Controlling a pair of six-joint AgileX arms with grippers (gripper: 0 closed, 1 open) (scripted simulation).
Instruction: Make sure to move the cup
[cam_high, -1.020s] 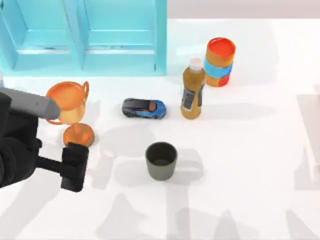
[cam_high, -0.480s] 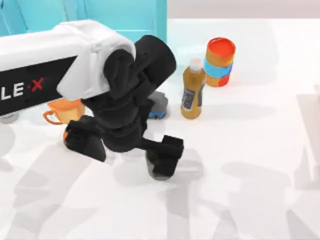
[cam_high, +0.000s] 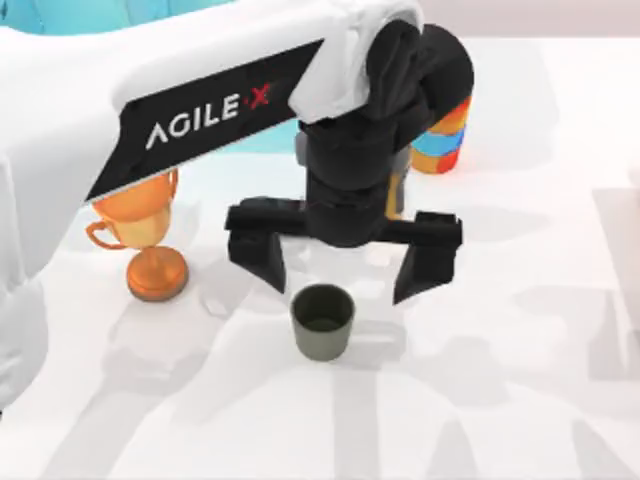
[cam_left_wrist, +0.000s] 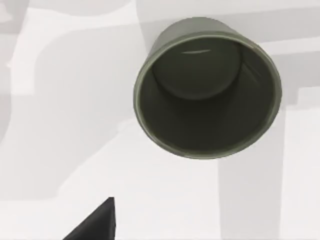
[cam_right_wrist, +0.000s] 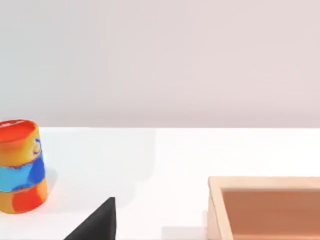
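The left gripper (cam_high: 345, 272) hangs spread wide above the table (cam_high: 520, 400), holding nothing, its two fingers straddling the space just behind the cup (cam_high: 322, 321). The cup stands upright near the table's middle. An orange trophy (cam_high: 140, 225) stands to the left.

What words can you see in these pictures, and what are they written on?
"AGILE·X": white letters with a red X, on the black panel of the left arm in the top view.
Red-and-blue can: coloured bands, no readable words.
Cup: plain, no writing.
Orange trophy cup: no writing.
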